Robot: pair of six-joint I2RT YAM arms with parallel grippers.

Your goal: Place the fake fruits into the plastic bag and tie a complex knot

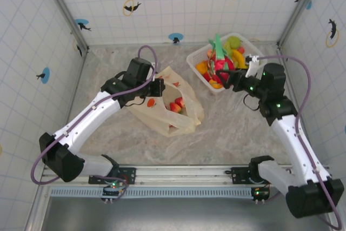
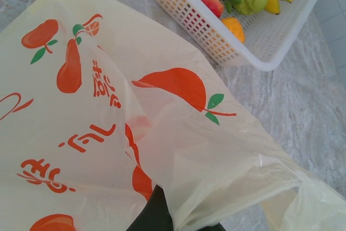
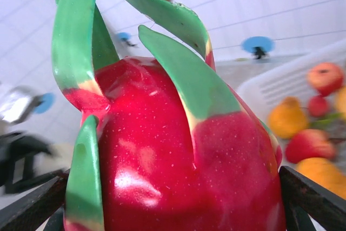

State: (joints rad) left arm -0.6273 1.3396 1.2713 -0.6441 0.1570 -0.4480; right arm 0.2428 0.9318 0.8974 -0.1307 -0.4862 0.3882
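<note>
**A:** Where is there room to move on this table (image 1: 232, 128)?

**B:** Mostly between the two arms and down toward the near rail (image 1: 184, 172), where the marbled surface is bare. Tiled walls (image 1: 32, 52) close it in on the left, back and right. The white basket (image 1: 195, 59) sits at the back right, close to the rear wall.

**A:** And the plastic bag (image 1: 162, 118)?

**B:** It lies left of centre, with a strip of bare table between it and the basket. The left gripper (image 1: 158, 87) is pinched tight on its upper edge. In the left wrist view, a dark finger pokes up under bunched film at the bottom edge.

**A:** What about the right side?

**B:** The right gripper (image 1: 231, 78) hangs at the basket's near-left side. Its jaws are spread wide around a red dragon fruit (image 3: 173, 155) with green leaves, and a dark finger (image 3: 312, 198) presses on each flank.

**A:** Is anything hard to read?

**B:** Red fruits (image 1: 177, 104) show inside the bag, but I cannot tell their number, or whether I see them through the film or through the mouth. The left wrist view cuts off the bag's left and lower parts. The dragon fruit blocks much of the right wrist view, so I cannot tell whether it is clear of the basket. The other fake fruits (image 3: 286, 118) are a blur behind it.
</note>
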